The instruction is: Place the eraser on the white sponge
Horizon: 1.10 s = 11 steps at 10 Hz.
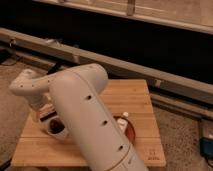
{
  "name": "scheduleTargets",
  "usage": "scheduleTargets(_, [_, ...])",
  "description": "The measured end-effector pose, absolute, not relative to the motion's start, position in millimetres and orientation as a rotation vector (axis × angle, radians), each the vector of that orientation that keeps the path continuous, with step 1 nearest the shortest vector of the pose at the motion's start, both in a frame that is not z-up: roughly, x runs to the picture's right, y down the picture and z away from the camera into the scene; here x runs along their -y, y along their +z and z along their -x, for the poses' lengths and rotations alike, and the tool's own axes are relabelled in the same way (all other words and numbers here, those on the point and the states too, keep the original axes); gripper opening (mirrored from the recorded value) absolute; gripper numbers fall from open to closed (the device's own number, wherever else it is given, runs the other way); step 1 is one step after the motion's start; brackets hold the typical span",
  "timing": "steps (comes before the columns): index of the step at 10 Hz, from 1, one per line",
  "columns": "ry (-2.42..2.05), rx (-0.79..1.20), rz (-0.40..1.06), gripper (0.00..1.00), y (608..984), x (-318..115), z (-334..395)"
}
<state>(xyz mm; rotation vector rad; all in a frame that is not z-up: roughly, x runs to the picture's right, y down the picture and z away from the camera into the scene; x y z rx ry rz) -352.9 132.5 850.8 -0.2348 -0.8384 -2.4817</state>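
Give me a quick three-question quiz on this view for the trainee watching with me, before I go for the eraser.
1. True or false: the robot's white arm blocks the view of much of the table.
2. Where is the gripper? A) low over the table's left part as the picture shows it; B) past the table's right edge; C) out of view.
3. Fill in: the table top is made of ____.
Key: 1 true. 2 A. 3 wood.
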Motion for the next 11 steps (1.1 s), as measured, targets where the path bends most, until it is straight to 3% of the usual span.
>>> scheduleTargets(6, [-2.531,0.767,0.196,0.8,877.8,-114.3,355.1])
scheduleTargets(11, [-2.564,0.781,0.162,0.8,888.8,-123.6,357.8])
